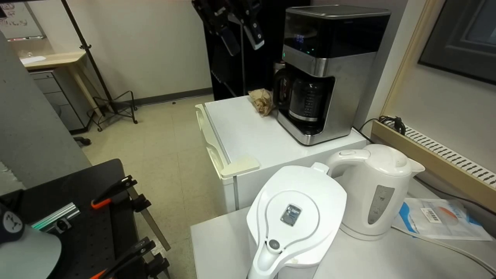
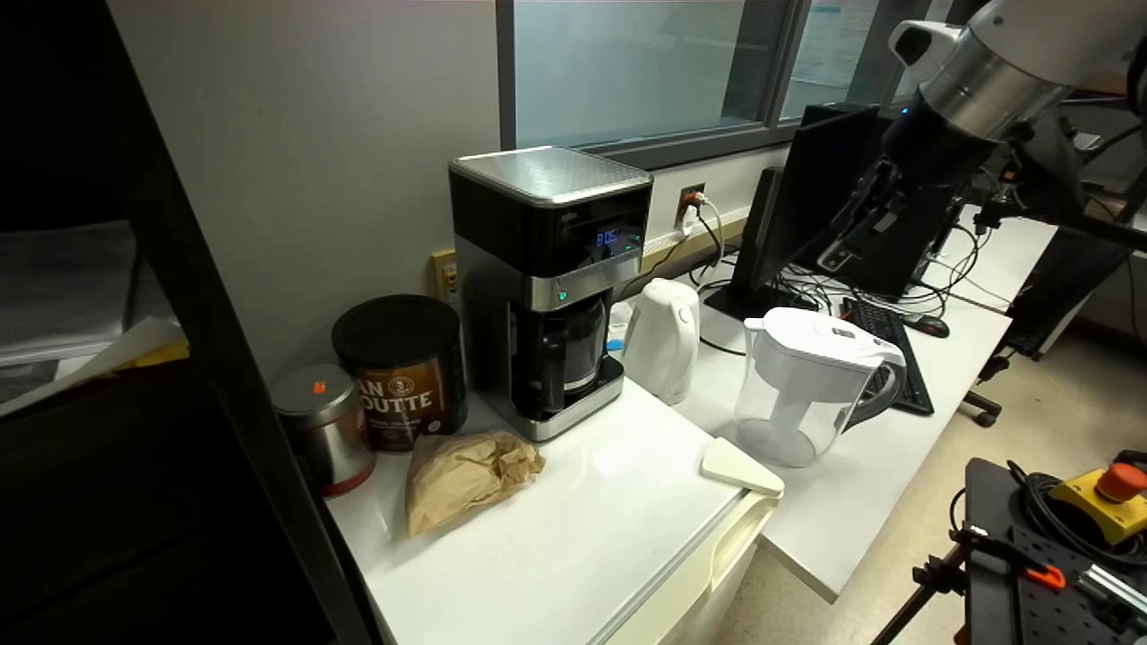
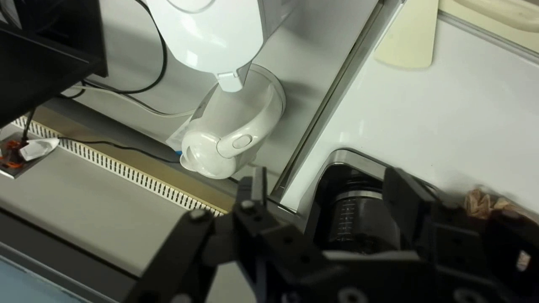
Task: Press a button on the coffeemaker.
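A coffeemaker [image 2: 542, 291], tall, black and steel, stands upright on a white counter [image 2: 582, 537], near a grey wall. Its dark glass carafe [image 1: 308, 99] sits in the lower bay. Blue digits [image 2: 607, 237] glow on the black upper face, and a green light [image 2: 563, 295] shines on the steel band below.

My arm [image 2: 1004, 90] reaches in from the upper right in an exterior view, the jaws tilted downward and apart from the coffeemaker. In the wrist view I see the jaws spread wide, their fingers [image 3: 404, 198] well separated and gripping nothing; part of the carafe shows between them.

Beside the coffeemaker, in an exterior view, lie a crumpled paper bag [image 2: 466, 479] and, standing behind it, a brown tin [image 2: 403, 385] with a black lid. A steel canister [image 2: 327, 430] stands next to the tin.

On the machine's opposite side, an adjoining second counter [image 1: 217, 240] carries a white kettle [image 1: 372, 186] and a white-lidded jug [image 1: 296, 228], both upright; the kettle is the closer one. A dark monitor [image 2: 806, 197] and a keyboard [image 2: 909, 376] are farther along.
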`<control>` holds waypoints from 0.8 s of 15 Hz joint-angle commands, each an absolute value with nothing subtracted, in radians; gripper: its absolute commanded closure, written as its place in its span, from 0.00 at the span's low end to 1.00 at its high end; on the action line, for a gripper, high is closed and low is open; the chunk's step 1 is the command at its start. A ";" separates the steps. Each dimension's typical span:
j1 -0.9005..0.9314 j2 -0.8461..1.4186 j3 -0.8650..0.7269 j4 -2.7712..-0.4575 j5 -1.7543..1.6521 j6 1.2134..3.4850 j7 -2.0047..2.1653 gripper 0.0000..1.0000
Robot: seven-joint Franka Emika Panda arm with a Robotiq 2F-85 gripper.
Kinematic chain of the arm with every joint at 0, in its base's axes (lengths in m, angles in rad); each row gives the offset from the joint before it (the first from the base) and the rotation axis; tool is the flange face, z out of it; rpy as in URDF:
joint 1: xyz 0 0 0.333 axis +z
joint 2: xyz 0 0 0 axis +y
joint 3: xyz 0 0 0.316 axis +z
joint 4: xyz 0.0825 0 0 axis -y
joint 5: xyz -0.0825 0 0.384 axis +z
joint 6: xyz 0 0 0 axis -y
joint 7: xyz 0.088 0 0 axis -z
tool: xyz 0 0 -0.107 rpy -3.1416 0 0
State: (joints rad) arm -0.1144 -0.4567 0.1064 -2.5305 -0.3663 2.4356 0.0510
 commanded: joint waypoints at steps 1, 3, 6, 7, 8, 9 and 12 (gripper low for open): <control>-0.138 -0.347 0.167 -2.447 -0.476 2.457 0.167 0.62; -0.141 -0.301 0.190 -2.411 -0.541 2.457 0.234 0.75; -0.136 -0.228 0.206 -2.359 -0.642 2.459 0.331 0.99; -0.128 -0.206 0.204 -2.342 -0.673 2.458 0.359 1.00; -0.120 -0.180 0.201 -2.324 -0.704 2.461 0.387 1.00; -0.112 -0.157 0.197 -2.306 -0.733 2.460 0.412 1.00; -0.080 -0.078 0.178 -2.243 -0.793 2.466 0.461 1.00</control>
